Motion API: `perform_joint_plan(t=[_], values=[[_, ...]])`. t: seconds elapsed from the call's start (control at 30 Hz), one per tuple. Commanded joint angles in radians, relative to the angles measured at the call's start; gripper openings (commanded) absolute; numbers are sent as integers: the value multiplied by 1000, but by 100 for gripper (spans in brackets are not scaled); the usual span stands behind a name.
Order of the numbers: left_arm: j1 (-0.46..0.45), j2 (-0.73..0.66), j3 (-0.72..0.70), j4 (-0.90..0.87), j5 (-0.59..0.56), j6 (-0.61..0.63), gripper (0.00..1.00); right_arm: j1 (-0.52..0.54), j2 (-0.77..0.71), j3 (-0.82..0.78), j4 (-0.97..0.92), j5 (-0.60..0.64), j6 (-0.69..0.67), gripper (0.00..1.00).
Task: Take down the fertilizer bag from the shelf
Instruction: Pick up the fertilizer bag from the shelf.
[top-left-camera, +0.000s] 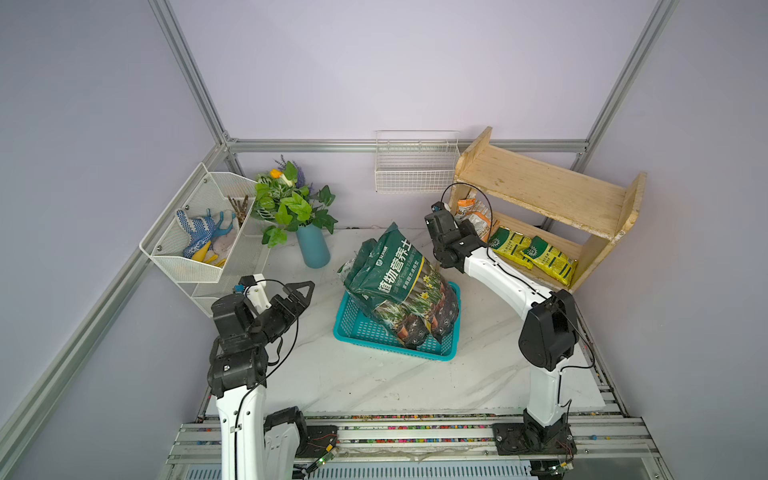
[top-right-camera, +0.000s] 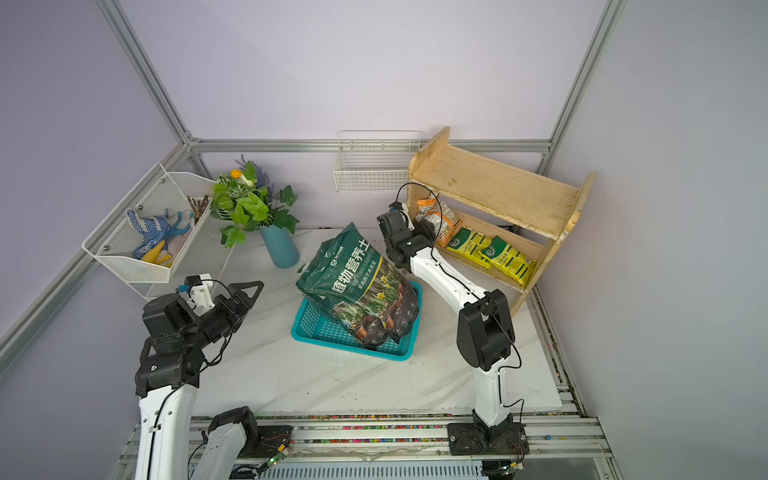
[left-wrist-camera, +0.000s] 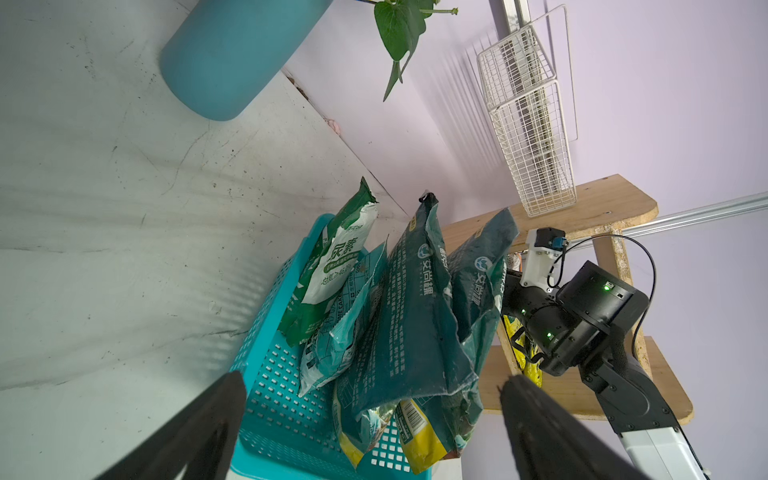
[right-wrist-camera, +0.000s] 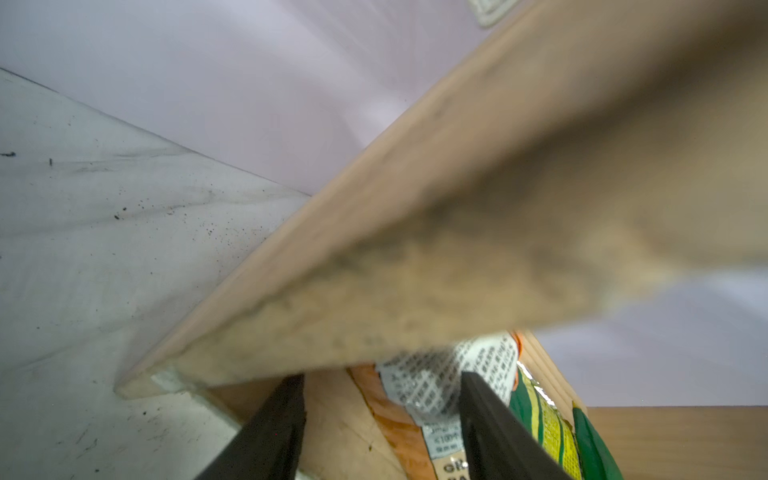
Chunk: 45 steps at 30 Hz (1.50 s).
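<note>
I am the right gripper (right-wrist-camera: 382, 376), and I have my nose pushed in under the top board of the shelf (top-left-camera: 540, 187), at the end of its lower tier, because that is where the orange bag (top-right-camera: 442, 222) of fertilizer stands, propped upright by the shelf's side panel. It is not yet off the shelf. My jaws are parted, one on each side of the bag's printed face; as far as my wrist view shows, they bracket it without pinching it, though the side panel blocks much of that view and I cannot tell whether either one touches the foil. I come in low and level because the top board leaves little room above the bag. Two yellow bags (top-left-camera: 532, 253) stand leaning farther along the same tier, and I judge that I should keep clear of them as I draw out. The teal basket (top-left-camera: 353, 328) sits on the table out in front of the shelf, already stuffed with soil bags (top-left-camera: 399, 282). My partner, the left gripper (left-wrist-camera: 370, 378), hangs well away from the shelf with its jaws wide and empty, out of my path.
</note>
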Motion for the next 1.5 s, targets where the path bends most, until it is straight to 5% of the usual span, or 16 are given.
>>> perform_joint_plan(t=[0.0, 0.23, 0.43, 0.93, 1.03, 1.17, 1.23, 1.47], values=[[4, -11, -7, -5, -6, 10, 100, -48, 30, -4, -30, 27, 35, 59], [4, -9, -8, -5, -6, 10, 100, -48, -109, -150, 137, 86, -36, 64], [4, -12, -12, -2, -6, 8, 100, -49, -201, -249, 196, 52, -88, 80], [5, -16, -11, -2, -8, 6, 100, -67, -60, -140, 64, -75, -40, 77], [5, -15, -11, -2, -8, 6, 100, -76, -31, -119, 36, -95, -24, 68], [4, -15, -10, -2, -6, 6, 100, -92, -17, -115, 17, -123, -5, 16], [4, -16, -11, -2, -7, 6, 100, -97, -21, -116, 12, -137, 8, 0], [5, -17, -11, 0, -7, 6, 100, -99, -105, -138, 25, -197, 52, 0]])
